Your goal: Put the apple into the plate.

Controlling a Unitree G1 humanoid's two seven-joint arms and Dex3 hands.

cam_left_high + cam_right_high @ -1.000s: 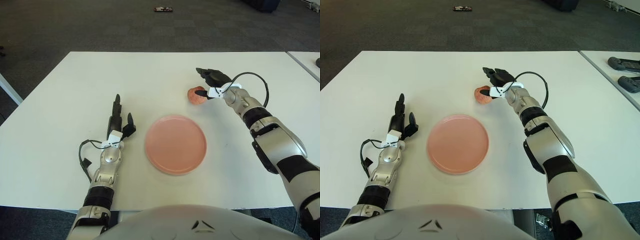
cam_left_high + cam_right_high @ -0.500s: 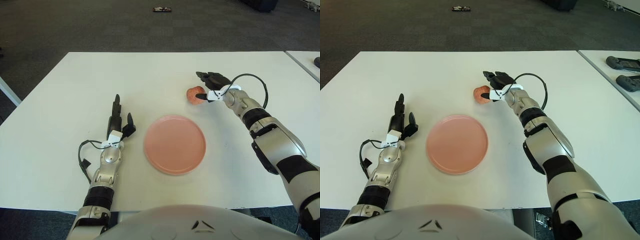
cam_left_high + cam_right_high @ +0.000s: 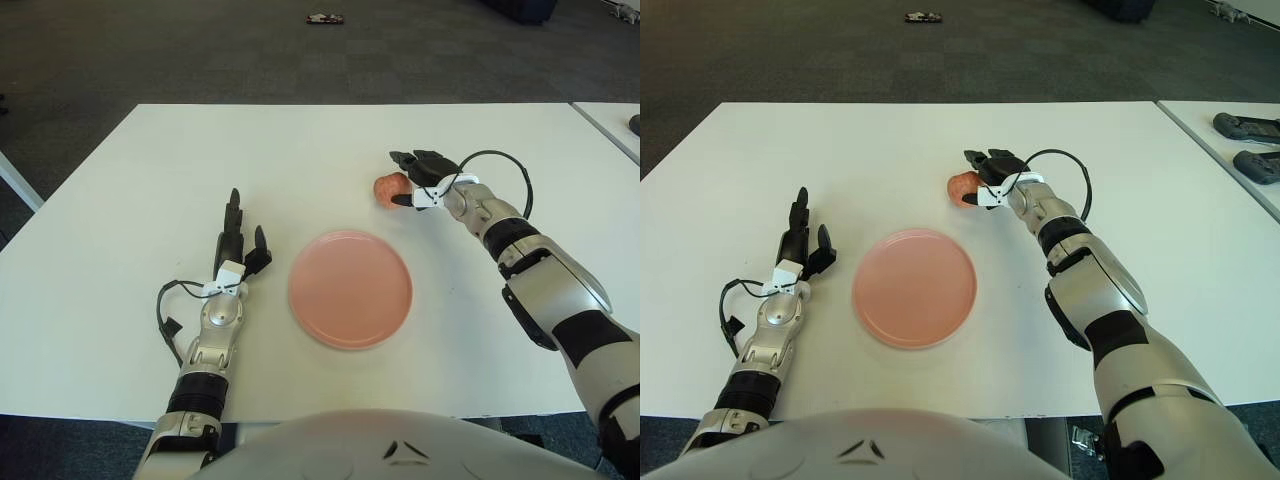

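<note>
The small reddish apple (image 3: 389,187) sits on the white surface (image 3: 140,180), beyond the round pink plastic plate (image 3: 350,288) and to its right. The right hand (image 3: 415,177) is at the apple's right side, black fingers (image 3: 404,160) spread open beside it. The left hand (image 3: 237,243) shows left of the plate, fingers extended and empty.

**White tabletop with plate and apple**

The white tabletop (image 3: 150,160) carries a round pink plate (image 3: 350,288), which lies between the two robot hands. A reddish apple (image 3: 388,187) sits just left of the right robot hand (image 3: 418,172), beyond the plate.
</note>
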